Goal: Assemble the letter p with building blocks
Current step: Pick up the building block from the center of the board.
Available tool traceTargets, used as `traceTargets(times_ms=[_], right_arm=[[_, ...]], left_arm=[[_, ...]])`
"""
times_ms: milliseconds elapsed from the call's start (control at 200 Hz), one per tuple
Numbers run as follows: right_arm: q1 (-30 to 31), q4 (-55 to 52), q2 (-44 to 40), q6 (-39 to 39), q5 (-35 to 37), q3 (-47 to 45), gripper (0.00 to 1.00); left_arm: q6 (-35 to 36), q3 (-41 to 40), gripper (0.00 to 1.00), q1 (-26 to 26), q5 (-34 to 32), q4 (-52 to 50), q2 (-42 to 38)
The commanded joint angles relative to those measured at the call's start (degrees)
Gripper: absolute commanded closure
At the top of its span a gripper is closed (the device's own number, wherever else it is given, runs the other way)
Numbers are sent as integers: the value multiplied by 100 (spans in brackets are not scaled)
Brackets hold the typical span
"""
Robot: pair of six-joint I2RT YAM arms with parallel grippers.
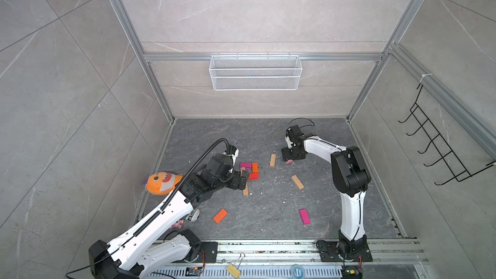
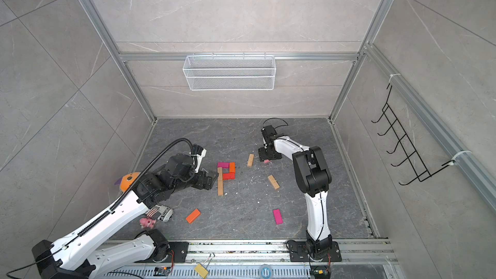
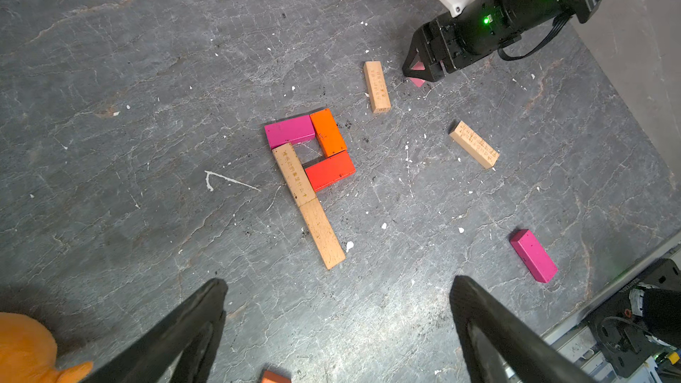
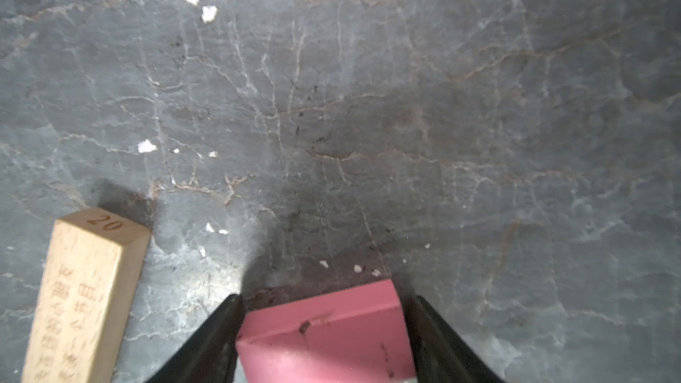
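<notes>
Nearest you: the left arm (image 1: 163, 210) rises closest in both top views, over the left side of the counter (image 1: 268, 226).
Plush fish (image 1: 161, 183): lies beside that arm at the left wall. It is no part of your job.
Orange block (image 1: 220, 215): loose and flat near the front, well apart from the other pieces.
Left tool (image 3: 337, 281): jaws wide with nothing between them, hanging just beside the foot of the stem.
Letter p (image 3: 294, 175): one figure looks complete to me. Two tan blocks end to end make the stem, with magenta on top, orange down the side and red closing the loop.
Far tan block (image 1: 272, 160): loose, long axis running front to back, just left of the right tool.
Pink block (image 4: 324, 329): the piece about to be gripped, toward the back right of the counter and sitting between the right jaws.
Right tool (image 4: 324, 298): closing in on the pink block, a finger on each side. You cannot tell whether it has left the counter.
Long axis: you cannot tell which way it runs, or which side of the block the jaws span. Most of it is hidden.
Slanted tan block (image 1: 297, 181): loose, lying diagonally, nearer the front.
Magenta block (image 1: 304, 216): loose, near the front right.
Nearer arm: the right arm, for every loose piece except the orange one.
</notes>
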Motion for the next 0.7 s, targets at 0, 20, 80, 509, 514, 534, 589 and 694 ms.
traceTargets(times_ms=[0, 20, 80, 509, 514, 534, 589, 694], right_arm=[[30, -203, -162, 174, -159, -293, 30], [30, -192, -184, 198, -166, -316, 30], [33, -142, -268, 296, -175, -390, 33], [322, 288, -1851, 1058, -175, -1486, 45], [332, 287, -1863, 1061, -180, -1496, 45], [374, 283, -1949, 1094, -175, -1525, 45], [510, 216, -2083, 1174, -154, -1597, 45], [836, 69, -2227, 1350, 23, -1696, 46]], left_arm=[[112, 118, 3, 25, -100, -81, 34], [112, 119, 3, 26, -102, -91, 43], [112, 134, 3, 25, -102, -115, 71], [73, 147, 3, 32, -185, -239, 137], [75, 148, 4, 28, -183, -240, 137], [65, 153, 4, 28, -183, -247, 144], [61, 161, 4, 31, -177, -257, 161], [57, 171, 4, 28, -183, -284, 176]])
